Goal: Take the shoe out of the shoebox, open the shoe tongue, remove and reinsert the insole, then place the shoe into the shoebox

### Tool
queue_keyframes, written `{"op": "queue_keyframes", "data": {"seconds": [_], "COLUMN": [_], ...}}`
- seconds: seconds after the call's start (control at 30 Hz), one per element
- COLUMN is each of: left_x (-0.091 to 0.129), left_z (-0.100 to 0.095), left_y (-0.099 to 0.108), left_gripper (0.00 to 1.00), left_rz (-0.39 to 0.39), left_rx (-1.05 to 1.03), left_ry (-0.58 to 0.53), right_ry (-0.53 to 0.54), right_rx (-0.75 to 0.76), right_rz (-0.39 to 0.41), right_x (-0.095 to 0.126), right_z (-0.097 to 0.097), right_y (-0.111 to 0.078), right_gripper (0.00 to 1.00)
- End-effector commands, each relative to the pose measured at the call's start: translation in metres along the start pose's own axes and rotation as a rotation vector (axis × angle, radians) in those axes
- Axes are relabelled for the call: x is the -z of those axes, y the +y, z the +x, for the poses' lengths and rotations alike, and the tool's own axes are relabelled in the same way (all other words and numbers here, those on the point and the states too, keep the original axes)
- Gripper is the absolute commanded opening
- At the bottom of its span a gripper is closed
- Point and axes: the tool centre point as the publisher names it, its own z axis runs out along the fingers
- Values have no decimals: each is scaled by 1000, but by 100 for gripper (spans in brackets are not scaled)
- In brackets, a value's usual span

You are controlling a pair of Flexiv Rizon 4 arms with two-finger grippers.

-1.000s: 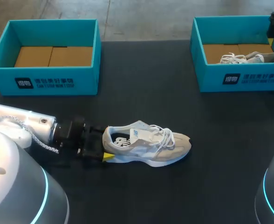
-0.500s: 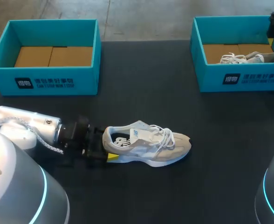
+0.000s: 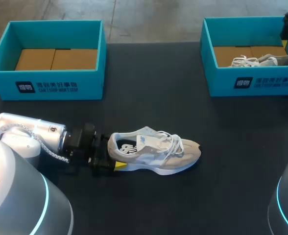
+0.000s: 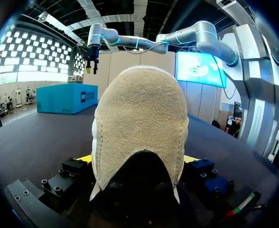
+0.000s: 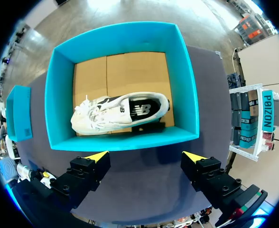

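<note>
In the head view, the grey-and-white sneaker (image 3: pixel 156 152) stands on its sole on the dark tabletop (image 3: pixel 149 98). Its toe points right and its laces (image 3: pixel 176 142) are uppermost, and it lies well apart from both teal boxes. The left shoebox (image 3: pixel 48 85) shows only its cardboard floor. The right shoebox (image 3: pixel 254 83) holds a second sneaker (image 3: pixel 264 60). The left pincer (image 3: pixel 110 157) comes in low along the tabletop and sits at the sneaker's heel.

In the left wrist view, the suede heel (image 4: pixel 139 123) fills the space directly ahead, with the left pincer astride it. The pincer is open, not pressing the heel but merely framing it.

In the right wrist view, the right pincer (image 5: pixel 145 156) hangs wide open and empty above the right shoebox. The second sneaker lies below it on the cardboard floor.

The sneaker is out of its box, so I judge the step in hand to be securing the heel before the tongue is opened. To do this well, the grip should be taken low and square on the stiff back of the heel, not on the soft collar. It should be firm enough that the sneaker will not pivot or slide when the laces are tugged. The sole should stay flat on the tabletop. The right arm would then need to cross over and come down on the tongue from above.
</note>
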Motion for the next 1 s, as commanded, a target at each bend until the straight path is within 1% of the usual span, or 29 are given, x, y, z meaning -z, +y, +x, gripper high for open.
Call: {"op": "queue_keyframes", "data": {"seconds": [0.03,0.1,0.17,0.23,0.27,0.3,0.33,0.37,1.0], "left_x": [-2,-2,-2,-3,-3,-3,-3,-3,0], "left_z": [0,0,0,0,1,1,1,1,3], "left_y": [2,2,2,3,3,4,4,4,6], "left_gripper": [100,90,84,65,53,35,22,0,0], "left_rz": [2,2,2,4,5,5,6,6,1], "left_rx": [-2,-2,-2,-2,-2,-2,-2,-3,-11], "left_ry": [-1,-1,0,2,3,3,2,2,17], "right_ry": [0,0,0,0,0,0,0,0,0], "right_rx": [-1,-1,-1,-1,-1,-1,-1,-1,-1], "right_rz": [-3,-3,-3,-3,-3,-3,-3,-3,-3], "right_x": [0,0,0,0,0,0,0,0,0], "right_z": [0,0,0,0,0,0,0,0,0], "right_y": [-1,-1,-1,-1,-1,-1,-1,-1,-1], "right_gripper": [100,100,100,100,100,100,100,100,100]}}
